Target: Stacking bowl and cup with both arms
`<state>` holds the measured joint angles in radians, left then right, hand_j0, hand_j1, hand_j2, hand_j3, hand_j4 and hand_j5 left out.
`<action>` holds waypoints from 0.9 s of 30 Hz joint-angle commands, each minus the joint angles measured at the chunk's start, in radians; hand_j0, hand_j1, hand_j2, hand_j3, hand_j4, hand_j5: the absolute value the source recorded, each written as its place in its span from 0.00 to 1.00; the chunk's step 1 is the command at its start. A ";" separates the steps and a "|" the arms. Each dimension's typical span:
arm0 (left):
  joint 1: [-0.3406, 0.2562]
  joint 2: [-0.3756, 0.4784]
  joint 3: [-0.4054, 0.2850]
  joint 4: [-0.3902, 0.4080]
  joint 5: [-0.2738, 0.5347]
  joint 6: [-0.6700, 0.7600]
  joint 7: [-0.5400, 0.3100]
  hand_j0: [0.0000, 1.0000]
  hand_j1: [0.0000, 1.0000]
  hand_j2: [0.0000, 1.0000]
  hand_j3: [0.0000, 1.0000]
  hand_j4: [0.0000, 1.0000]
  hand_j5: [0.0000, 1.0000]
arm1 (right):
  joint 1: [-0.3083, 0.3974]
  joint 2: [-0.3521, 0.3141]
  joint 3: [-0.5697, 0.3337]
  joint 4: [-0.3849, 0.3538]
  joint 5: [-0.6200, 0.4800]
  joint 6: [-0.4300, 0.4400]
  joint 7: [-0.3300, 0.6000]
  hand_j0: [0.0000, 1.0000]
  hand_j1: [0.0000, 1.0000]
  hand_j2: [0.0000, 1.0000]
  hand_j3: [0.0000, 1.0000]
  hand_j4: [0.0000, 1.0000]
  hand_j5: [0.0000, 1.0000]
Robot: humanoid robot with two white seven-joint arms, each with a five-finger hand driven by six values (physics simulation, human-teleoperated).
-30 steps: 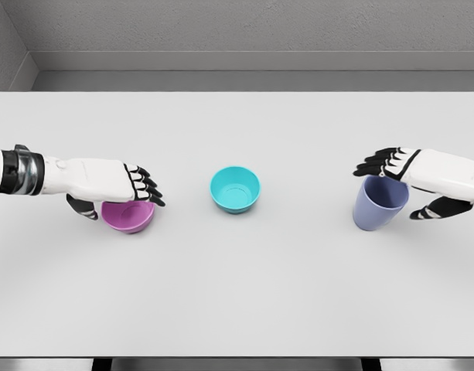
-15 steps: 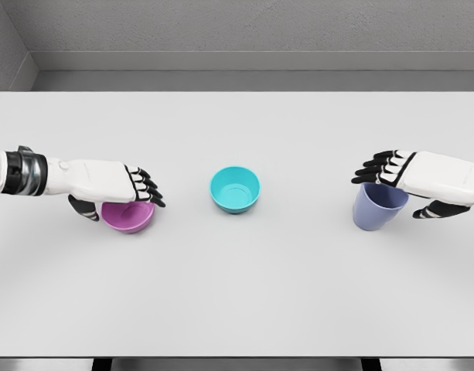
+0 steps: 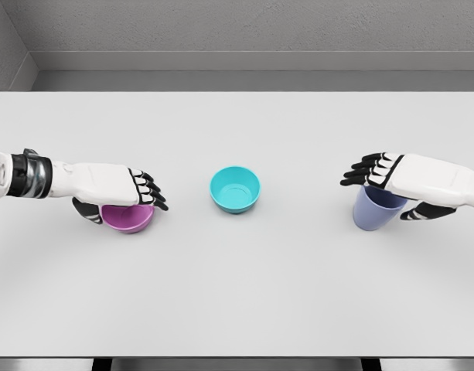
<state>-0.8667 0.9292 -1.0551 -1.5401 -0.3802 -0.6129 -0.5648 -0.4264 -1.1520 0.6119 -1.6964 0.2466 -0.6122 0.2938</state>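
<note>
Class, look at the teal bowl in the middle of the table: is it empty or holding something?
Empty. The teal bowl stands upright with its bare inner floor showing, apart from both hands.

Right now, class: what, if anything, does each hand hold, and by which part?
Neither clearly: left hand covers the purple bowl rim, right hand the blue cup rim; closed grip cannot be told.
</note>
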 commanded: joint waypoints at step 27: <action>0.005 -0.007 0.000 0.008 0.006 0.002 0.002 0.90 0.90 0.90 0.90 0.90 0.90 | -0.058 0.054 0.000 0.034 -0.012 0.001 0.186 1.00 1.00 1.00 1.00 1.00 1.00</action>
<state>-0.8621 0.9212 -1.0561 -1.5326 -0.3792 -0.6130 -0.5634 -0.4847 -1.1062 0.6125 -1.6694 0.2401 -0.6130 0.4675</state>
